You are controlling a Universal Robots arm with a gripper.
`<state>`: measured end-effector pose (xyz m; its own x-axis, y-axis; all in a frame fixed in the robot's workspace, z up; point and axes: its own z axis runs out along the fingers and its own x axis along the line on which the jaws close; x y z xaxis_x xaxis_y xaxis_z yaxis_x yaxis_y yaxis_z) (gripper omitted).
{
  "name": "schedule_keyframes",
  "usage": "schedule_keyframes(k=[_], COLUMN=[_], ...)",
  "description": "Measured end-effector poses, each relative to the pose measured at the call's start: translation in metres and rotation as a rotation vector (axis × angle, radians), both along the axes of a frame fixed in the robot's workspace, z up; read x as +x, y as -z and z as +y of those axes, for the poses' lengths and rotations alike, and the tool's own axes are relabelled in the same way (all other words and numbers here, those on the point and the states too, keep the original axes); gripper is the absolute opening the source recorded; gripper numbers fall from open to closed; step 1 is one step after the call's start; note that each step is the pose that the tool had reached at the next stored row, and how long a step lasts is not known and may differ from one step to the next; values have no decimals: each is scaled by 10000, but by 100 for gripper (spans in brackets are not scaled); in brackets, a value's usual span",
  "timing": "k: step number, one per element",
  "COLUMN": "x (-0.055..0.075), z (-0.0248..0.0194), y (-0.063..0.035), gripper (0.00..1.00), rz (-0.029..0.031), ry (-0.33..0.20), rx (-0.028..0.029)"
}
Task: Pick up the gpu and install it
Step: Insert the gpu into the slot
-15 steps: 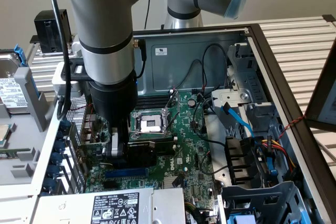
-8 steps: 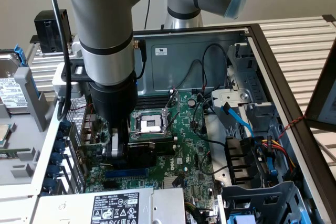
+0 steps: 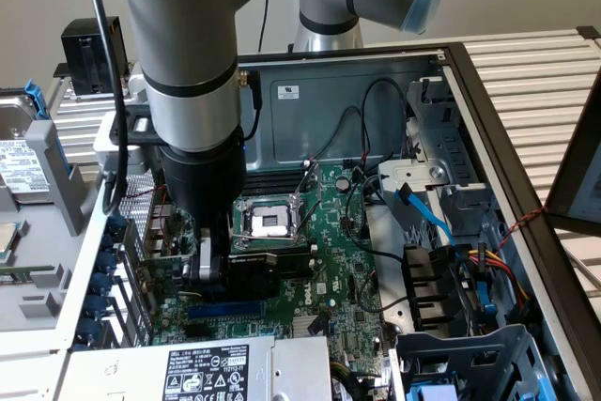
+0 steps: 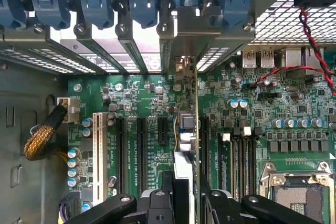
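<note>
The jaws grip the gpu (image 4: 187, 124), partly closed across its thin edge; the card stands upright over the motherboard (image 4: 152, 85), with black slots (image 4: 140, 150) close on either side; the CPU socket (image 4: 296, 195) lies off to one side; farther on, the card's bracket end faces the rear wall under blue latches (image 4: 142, 3); red-black wires (image 4: 310, 51) trail nearby.

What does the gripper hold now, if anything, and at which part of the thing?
The gripper holds the gpu by its upper edge, a finger on each face, upright above the motherboard.
</note>
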<state>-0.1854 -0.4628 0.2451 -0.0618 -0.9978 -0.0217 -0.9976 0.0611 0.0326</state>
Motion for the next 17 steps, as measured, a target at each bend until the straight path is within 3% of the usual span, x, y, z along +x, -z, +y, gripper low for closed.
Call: schedule_keyframes(k=[17], x=[-12], z=[4], y=[21], gripper=[28], rz=[5], ry=[1], rx=[-4])
